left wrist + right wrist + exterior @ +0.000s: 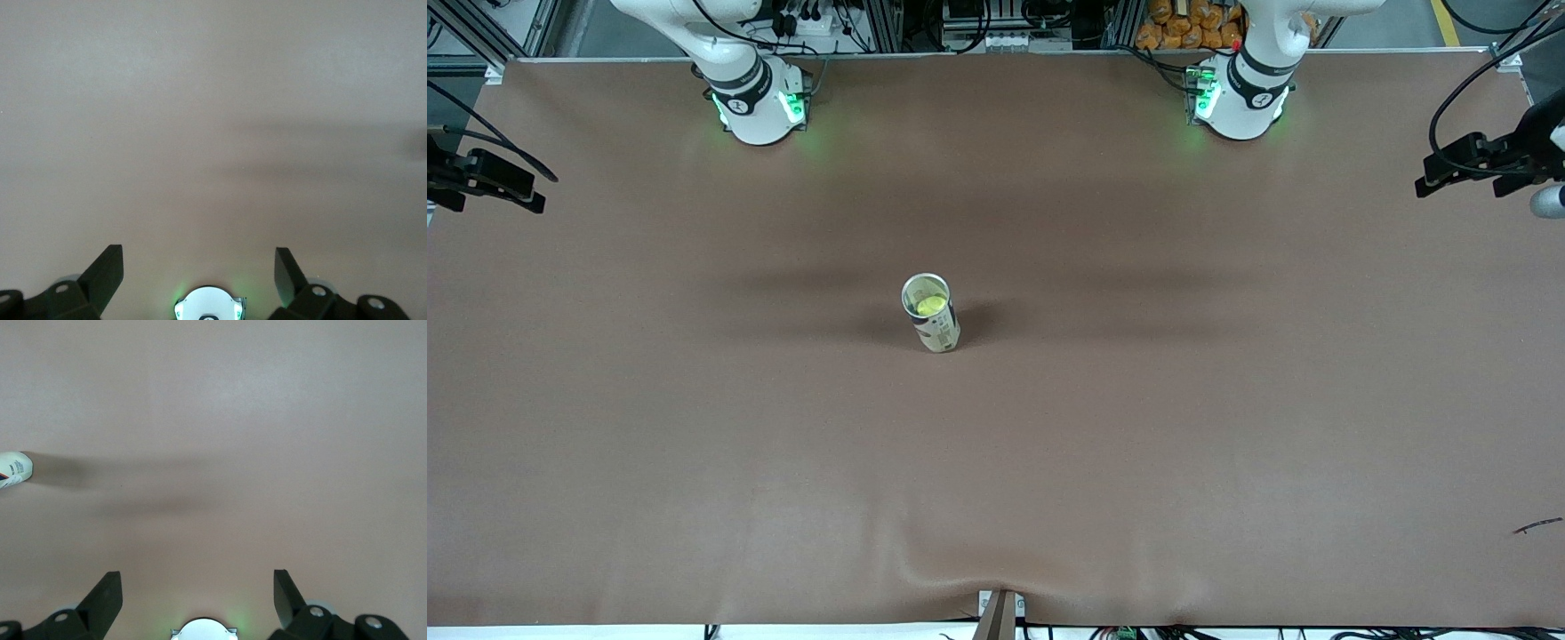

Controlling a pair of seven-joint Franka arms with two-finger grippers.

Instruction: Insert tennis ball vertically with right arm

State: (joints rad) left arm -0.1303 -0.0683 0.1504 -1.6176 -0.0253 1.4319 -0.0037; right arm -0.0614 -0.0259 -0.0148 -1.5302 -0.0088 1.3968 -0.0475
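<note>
The right arm's end effector (197, 593) hung high above the brown, cloth-covered surface (1227, 427), over the stretch in front of its own base, and its two black fingers (107, 593) stood wide apart with nothing between them. In the right wrist view only bare brown surface lay under those fingers, and a small white piece of the can (13, 469) showed at the picture's edge, well off to one side of the end effector and casting a long shadow. That upright cylindrical can with a white printed label and an open top (930, 313) stood near the middle of the surface, between the two arms' reaches and well apart from both end effectors. The yellow-green tennis ball (929, 306) sat inside the can, below its rim and visible through the open mouth. The left arm's end effector (199, 275) likewise hung high over the surface in front of its base, its black fingers (288, 270) spread wide and empty, with plain brown surface and a faint band of shadow beneath it. The can did not appear in the left wrist view.
</note>
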